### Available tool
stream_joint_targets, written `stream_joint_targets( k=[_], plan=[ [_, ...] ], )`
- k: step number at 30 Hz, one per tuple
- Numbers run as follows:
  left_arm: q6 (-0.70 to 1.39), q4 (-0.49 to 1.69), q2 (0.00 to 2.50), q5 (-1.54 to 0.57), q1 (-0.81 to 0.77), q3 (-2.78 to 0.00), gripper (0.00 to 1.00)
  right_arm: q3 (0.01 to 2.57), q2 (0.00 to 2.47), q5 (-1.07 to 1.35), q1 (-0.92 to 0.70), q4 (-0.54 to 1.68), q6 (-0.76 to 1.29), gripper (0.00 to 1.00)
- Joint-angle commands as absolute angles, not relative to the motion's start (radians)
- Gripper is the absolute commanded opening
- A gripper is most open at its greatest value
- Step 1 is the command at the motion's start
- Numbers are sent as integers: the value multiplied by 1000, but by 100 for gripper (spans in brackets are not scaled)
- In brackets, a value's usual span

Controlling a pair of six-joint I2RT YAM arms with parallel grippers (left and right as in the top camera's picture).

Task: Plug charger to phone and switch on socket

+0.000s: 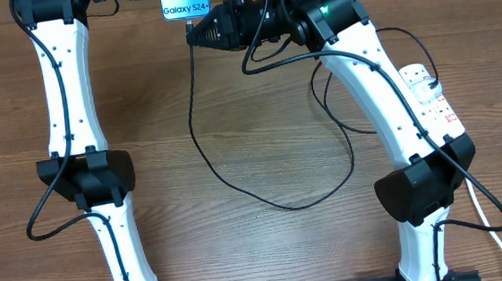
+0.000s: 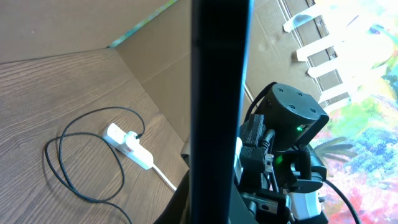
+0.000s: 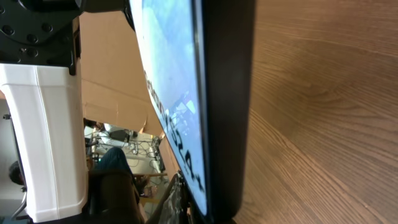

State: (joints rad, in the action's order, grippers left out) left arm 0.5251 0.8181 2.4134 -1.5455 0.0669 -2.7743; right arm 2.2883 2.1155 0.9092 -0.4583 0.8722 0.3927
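The phone (image 1: 184, 0) is at the table's far edge with its light blue screen showing. In the left wrist view it fills the middle as a dark edge-on bar (image 2: 221, 106), and my left gripper (image 2: 214, 210) is shut on it. My right gripper (image 1: 196, 30) sits at the phone's lower short edge, shut on the tip of the charger (image 1: 236, 182). The connector itself is hidden. The right wrist view shows the screen (image 3: 168, 93) right against my right gripper (image 3: 205, 214). The black cable loops across the table to the socket (image 1: 428, 91) on the right.
The socket's thick white cord (image 1: 497, 238) runs off the front right. A cardboard wall (image 2: 155, 68) stands behind the table. The socket (image 2: 127, 144) and cable loop (image 2: 68, 180) lie beside the right arm (image 2: 292, 124).
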Motion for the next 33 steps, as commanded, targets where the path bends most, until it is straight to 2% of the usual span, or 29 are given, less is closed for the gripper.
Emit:
stream_joint_targets(
  k=[1,33],
  plan=[
    [531,810,2380,-1580,69,-2796,4,2310,2088,934,-459,871,392,4],
    [532,810,2380,-1580,69,-2796,4,2310,2088,917,-459,838,394,4]
  ],
)
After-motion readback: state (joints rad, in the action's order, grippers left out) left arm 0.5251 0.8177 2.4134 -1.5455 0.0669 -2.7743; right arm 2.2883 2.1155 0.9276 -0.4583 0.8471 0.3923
